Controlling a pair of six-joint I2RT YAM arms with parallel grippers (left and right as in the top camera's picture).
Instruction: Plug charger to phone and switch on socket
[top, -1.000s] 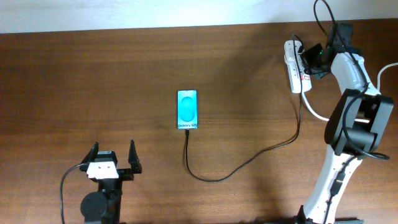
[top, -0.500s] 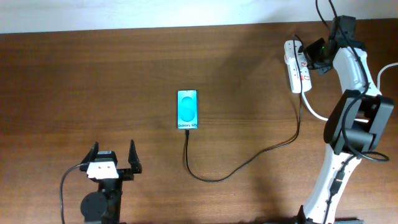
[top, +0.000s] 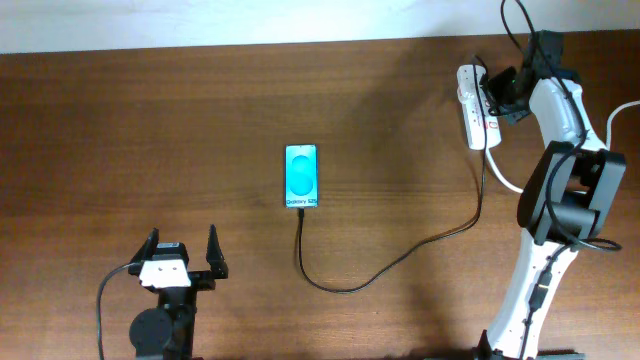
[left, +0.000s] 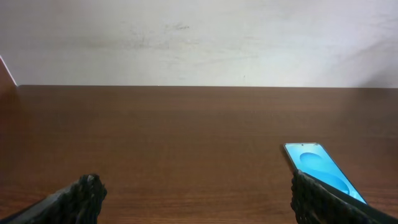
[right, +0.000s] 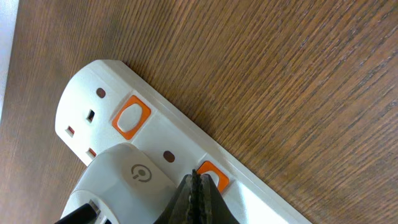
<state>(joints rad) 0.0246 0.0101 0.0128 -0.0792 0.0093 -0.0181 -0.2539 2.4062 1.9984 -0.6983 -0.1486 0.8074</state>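
The socket (top: 472, 112) lies loose on the table (top: 150, 130) by the right arm, so an off-axis push could slide it instead of tipping the switch. The phone (top: 301, 177) sits mid-table with the charger (top: 400, 255) apparently in its near end; a dragged strip could tug that out. The left gripper (top: 183, 252) sits wide apart, idle. The right gripper (right: 196, 186), fingers pinched together, points at the 2nd orange switch (right: 214, 176) and may slip off.

Matt brown wood-grain table (top: 150, 120), smooth glossy white plastic socket (right: 180, 134), orange plastic switches (right: 132, 117), glossy glass-fronted phone (top: 301, 177), thin matt black rubbery charger (top: 400, 255) cable.
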